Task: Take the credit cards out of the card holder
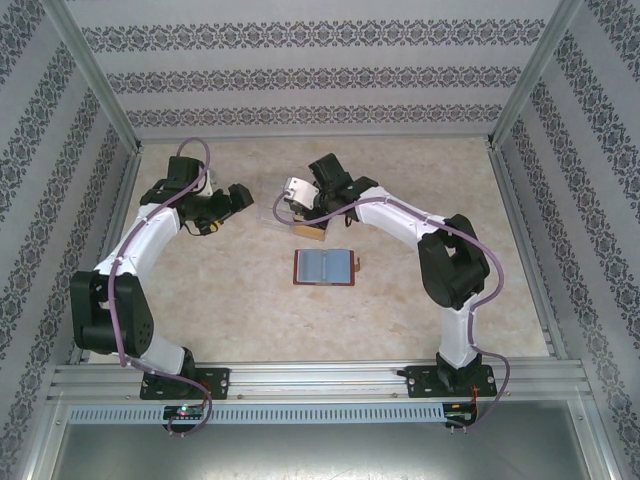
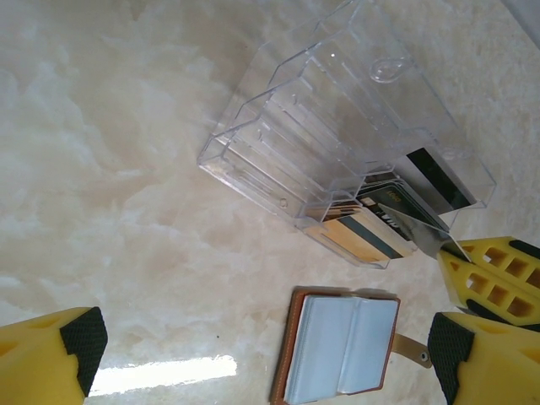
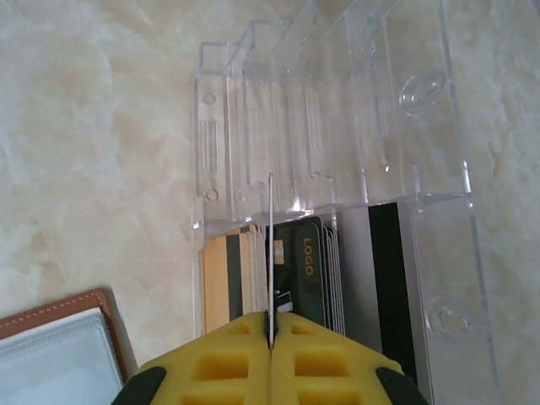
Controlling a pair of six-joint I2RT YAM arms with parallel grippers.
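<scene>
Both arms are white shells over black joints: the left arm [image 1: 140, 245] at the overhead frame's lower left, the right arm [image 1: 450, 265] opposite. A mauve cable [image 1: 497, 280] trails along each. Black base plates [image 1: 185, 382] sit low. Close up, the left fingers [image 2: 42, 363] are yellow with black pads [image 2: 84, 337]; the right fingers [image 3: 329, 367] have moulded rectangular pockets.

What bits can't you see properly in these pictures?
- The held card: in the right wrist view it is edge-on in the shut right gripper, so its face cannot be read.
- The cards in the clear holder: packed together, so their number is unclear.
- The wallet: in the left wrist view it is cut off by the bottom edge.
- Top view: the cards are too small to tell apart.
</scene>
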